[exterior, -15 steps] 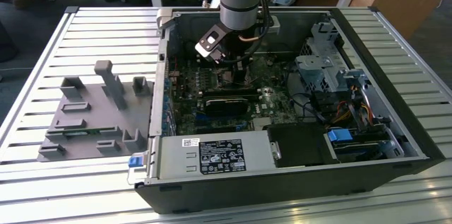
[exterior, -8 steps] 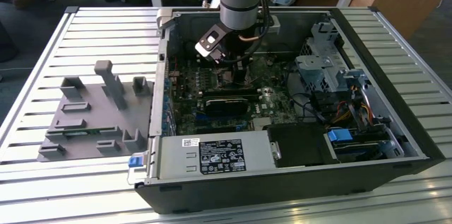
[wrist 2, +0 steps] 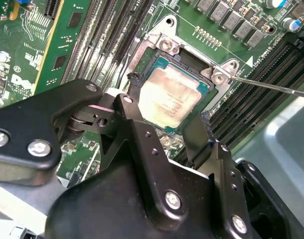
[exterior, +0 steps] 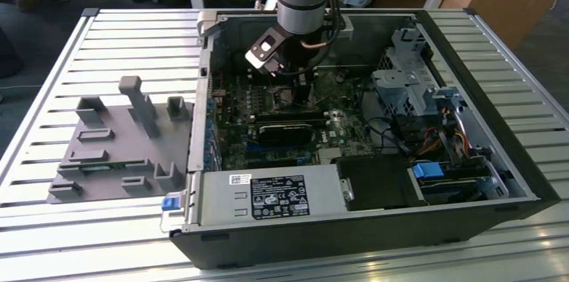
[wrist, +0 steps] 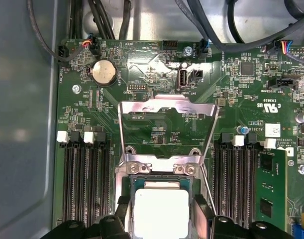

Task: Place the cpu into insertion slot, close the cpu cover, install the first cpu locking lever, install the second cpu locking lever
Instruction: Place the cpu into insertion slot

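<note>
The cpu is a silver-topped square chip lying level inside the insertion slot, a black socket framed by metal on the green board. It also appears in the first wrist view as the cpu. My gripper straddles it, with black fingers standing open beside two opposite edges. The cpu cover, a silver frame plate with a square hole, stands swung back from the socket. A thin locking lever sticks out to one side, unlatched. In the exterior view the gripper is low inside the open computer case.
Long black memory slots flank the socket on both sides, one holding a green memory stick. The case also holds a power supply and a drive cage. A grey fixture lies on the slatted table at the exterior view's left.
</note>
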Available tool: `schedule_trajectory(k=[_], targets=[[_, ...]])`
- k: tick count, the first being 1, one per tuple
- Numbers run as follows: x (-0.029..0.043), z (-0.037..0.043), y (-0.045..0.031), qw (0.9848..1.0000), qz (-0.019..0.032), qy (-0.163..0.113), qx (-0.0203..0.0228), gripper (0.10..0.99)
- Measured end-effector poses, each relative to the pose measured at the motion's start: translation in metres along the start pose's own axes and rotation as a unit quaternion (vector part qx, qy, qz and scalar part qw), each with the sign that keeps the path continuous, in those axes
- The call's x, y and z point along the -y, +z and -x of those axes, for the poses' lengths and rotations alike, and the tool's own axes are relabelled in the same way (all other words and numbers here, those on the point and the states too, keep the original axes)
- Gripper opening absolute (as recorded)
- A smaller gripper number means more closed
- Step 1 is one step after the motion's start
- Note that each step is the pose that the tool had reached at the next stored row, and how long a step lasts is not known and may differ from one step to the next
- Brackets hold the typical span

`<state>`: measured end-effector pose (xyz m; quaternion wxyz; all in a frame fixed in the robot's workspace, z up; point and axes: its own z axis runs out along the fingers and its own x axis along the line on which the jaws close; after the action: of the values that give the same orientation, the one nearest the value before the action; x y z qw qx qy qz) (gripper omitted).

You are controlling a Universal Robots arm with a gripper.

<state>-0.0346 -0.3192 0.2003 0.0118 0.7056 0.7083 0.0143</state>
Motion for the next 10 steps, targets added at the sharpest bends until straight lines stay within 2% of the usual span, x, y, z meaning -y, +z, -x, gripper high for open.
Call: schedule_trajectory(k=[5, 7, 8, 10], targets=[[-0.0002, 0.0000, -0.0039, 1.0000, -0.0001, 0.000, 0.0000, 0.596], [-0.0002, 0.0000, -0.0047, 1.0000, -0.0002, 0.000, 0.0000, 0.475], [-0.0002, 0.0000, -0.0052, 1.0000, -0.0002, 0.000, 0.0000, 0.475], [-0.0002, -0.0001, -0.0059, 1.0000, -0.0002, 0.000, 0.0000, 0.357]])
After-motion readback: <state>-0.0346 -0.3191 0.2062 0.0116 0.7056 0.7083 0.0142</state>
